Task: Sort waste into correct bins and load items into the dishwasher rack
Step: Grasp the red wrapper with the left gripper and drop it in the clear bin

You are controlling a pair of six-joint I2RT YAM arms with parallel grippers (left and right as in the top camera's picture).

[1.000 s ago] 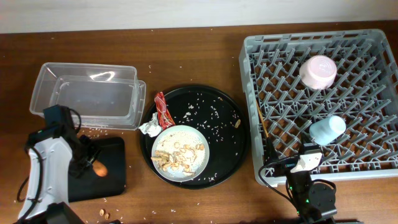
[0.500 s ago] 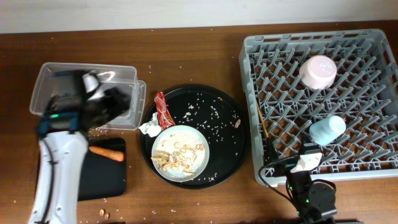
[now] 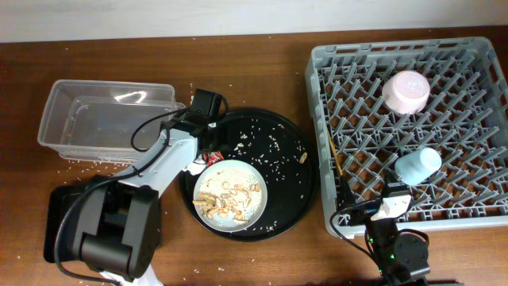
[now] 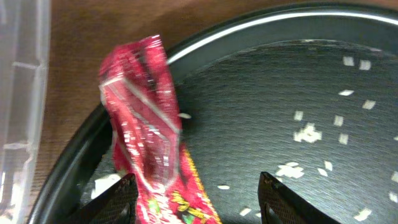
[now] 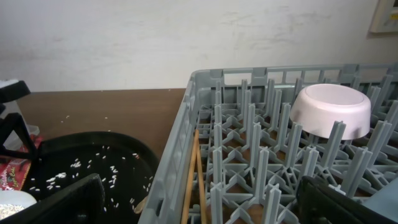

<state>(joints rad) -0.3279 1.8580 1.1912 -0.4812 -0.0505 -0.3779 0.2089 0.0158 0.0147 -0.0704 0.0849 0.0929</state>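
Your left gripper (image 4: 200, 202) hangs partly open over the red crinkled wrapper (image 4: 142, 124), which is draped across the round black tray's (image 4: 311, 74) left rim. The wrapper sits toward one jaw, so if you descend here that jaw may pin it or catch the rim.

The rack (image 3: 413, 46) takes the right side of the table (image 3: 238, 71). In it, the bowl (image 3: 406, 91) sits toward the back, the cup (image 3: 418, 165) nearer the front, and the chopsticks (image 3: 334, 157) lie along its left wall. Just left of the rack, mid-table, sits the round tray (image 3: 294, 171). The plate (image 3: 252, 176) lies in its front left part with food scraps (image 3: 213, 202) on it, and rice grains (image 3: 274, 147) lie scattered over the tray floor behind and beside the plate. The wrapper (image 4: 142, 106) lies across the round tray's left rim, behind the plate. Further left stands the tub (image 3: 111, 87), toward the back, and the shallow tray (image 3: 57, 222) lies before it at the front left.
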